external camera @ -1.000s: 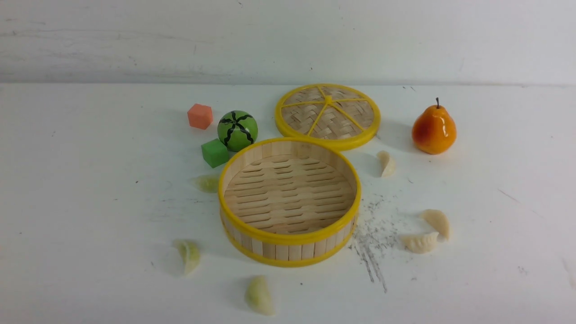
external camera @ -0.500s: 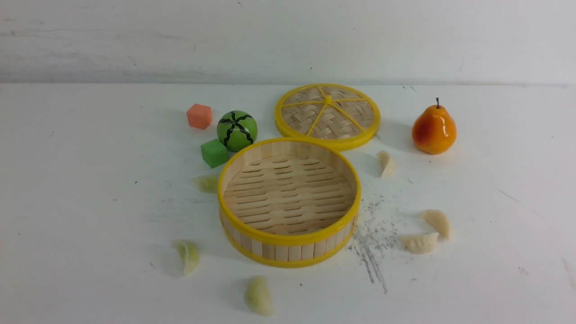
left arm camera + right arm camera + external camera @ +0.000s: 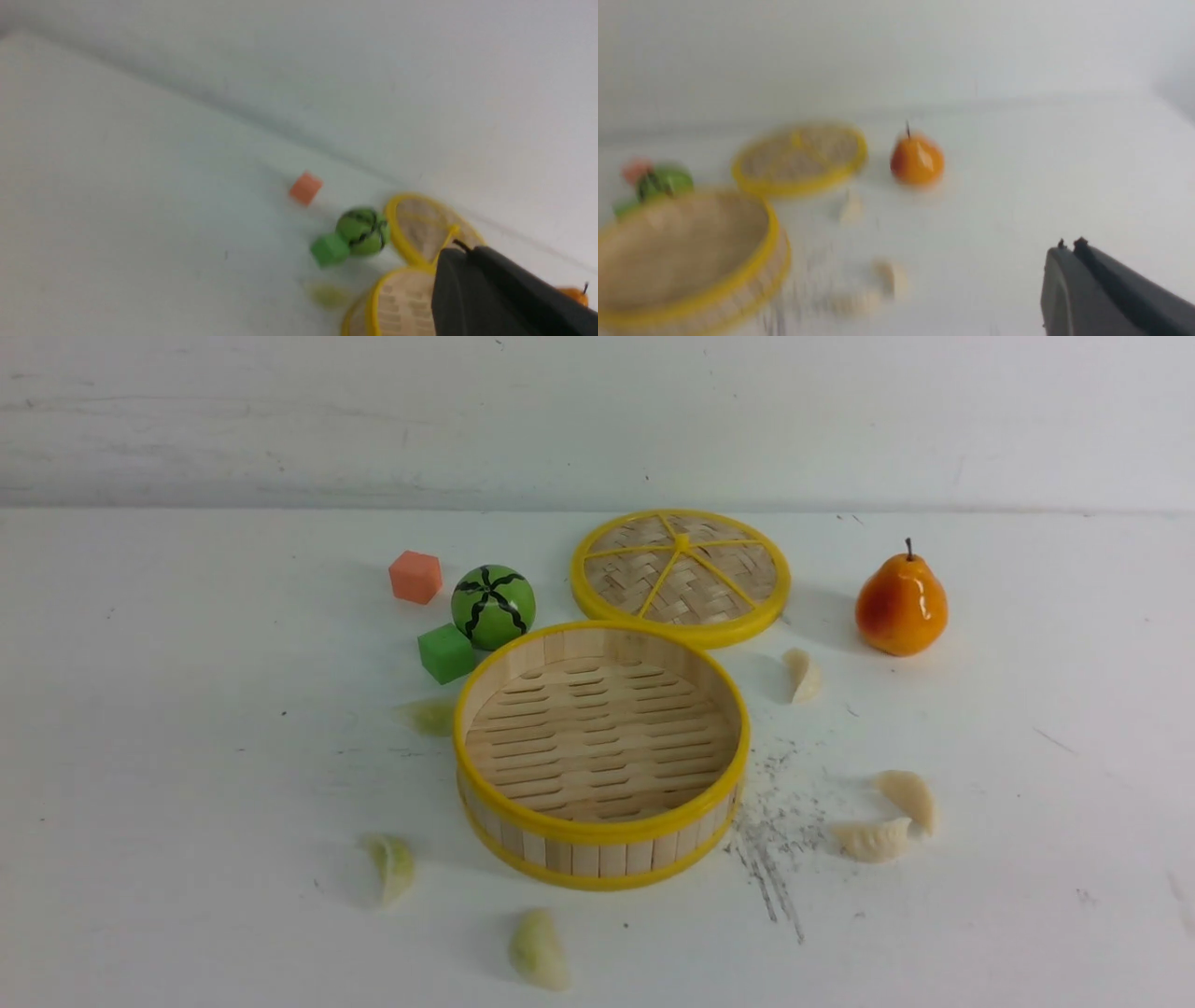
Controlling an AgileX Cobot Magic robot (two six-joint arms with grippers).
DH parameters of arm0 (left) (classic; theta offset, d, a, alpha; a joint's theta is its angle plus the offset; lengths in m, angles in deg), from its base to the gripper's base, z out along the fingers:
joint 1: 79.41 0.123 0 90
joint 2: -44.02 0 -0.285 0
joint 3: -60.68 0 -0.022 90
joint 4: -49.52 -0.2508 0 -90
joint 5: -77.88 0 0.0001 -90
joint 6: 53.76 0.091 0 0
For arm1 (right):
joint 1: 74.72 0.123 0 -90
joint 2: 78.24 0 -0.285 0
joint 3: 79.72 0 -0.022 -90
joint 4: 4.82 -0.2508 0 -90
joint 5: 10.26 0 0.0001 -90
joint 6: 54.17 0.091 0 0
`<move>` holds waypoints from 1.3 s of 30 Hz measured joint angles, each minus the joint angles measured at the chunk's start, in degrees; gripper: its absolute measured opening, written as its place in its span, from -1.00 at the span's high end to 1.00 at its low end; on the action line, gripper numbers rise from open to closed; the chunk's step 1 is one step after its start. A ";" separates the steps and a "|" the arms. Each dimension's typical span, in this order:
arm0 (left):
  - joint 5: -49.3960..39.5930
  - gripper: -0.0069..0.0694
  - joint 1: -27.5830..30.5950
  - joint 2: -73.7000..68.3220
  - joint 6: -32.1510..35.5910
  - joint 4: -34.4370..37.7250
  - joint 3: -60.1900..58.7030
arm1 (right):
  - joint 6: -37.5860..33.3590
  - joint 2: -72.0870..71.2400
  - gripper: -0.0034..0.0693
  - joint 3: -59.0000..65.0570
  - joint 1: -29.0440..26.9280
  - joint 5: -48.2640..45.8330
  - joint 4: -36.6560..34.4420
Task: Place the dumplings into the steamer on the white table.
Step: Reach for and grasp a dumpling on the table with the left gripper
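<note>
Wrist views show left tool (image 3: 455,254) and right tool (image 3: 1070,246) closed, empty.

The left pincer (image 3: 460,252) and the right pincer (image 3: 1069,245) each hang in the air, dark jaws pressed together.

I read the steamer (image 3: 597,859) as matt raw bamboo strips, rims smooth yellow, plastic-looking. Upper centre, the lid (image 3: 681,574) is rough woven bamboo. The pear (image 3: 901,607) glossy, melon ball (image 3: 492,607) shiny paint. The orange cube (image 3: 415,577) and green cube (image 3: 445,653) matt. The cream dumplings (image 3: 870,840) dull, pleated; green dumplings (image 3: 537,947) waxy, translucent. The counter (image 3: 187,756) matt white, scuffed grey.
</note>
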 joint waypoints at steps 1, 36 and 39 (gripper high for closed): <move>-1.50 0.85 0.00 -2.65 0.70 2.13 0.17 | -3.90 2.13 0.94 0.00 0.00 -4.69 -2.27; -16.27 -0.37 -18.04 -57.03 0.13 -6.15 20.09 | -39.53 16.90 0.91 14.37 6.35 1.45 -30.76; -12.83 -0.43 -18.04 -61.15 0.13 -6.66 20.35 | -39.54 16.90 0.91 14.43 6.35 1.53 -31.58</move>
